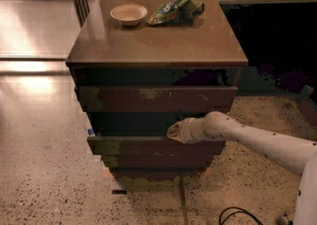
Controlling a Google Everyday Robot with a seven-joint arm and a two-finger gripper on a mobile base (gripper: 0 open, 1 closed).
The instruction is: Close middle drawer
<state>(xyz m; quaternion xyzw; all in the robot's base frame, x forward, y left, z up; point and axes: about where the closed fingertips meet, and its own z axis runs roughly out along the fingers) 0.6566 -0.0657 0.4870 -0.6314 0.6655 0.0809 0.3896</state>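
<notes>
The pincer (174, 131) sits low against the front of the desk (158, 40), right at the top edge of the middle drawer (133, 146), a little right of centre. The pale arm (262, 142) reaches in from the right, almost level. The pincer is closed. It looks to be pressed against the drawer rather than gripping anything.

I'd say the push itself has not begun: contact seems made, and the drawer is not yet home. Its front stands a little proud of the bottom drawer (158, 161) below it, with a dark gap above it where the box goes back into the carcass. What comes next calls for a steady, straight shove inward, square to the front. The contact is off-centre, so a skewed push could rack the drawer in its runners. The pincer also rides near the upper lip, so it could slip over into the opening.

The drawer is a plain dark-brown slab with no handle, wide and shallow, with a greenish sheen at its left end. Its inside is lost in shadow. Above it the top drawer (158, 99), taller and marked with pale scratches, juts out too. On the desk top, well clear of all this, are a small bowl (129, 14) and a crumpled bag (176, 11).
</notes>
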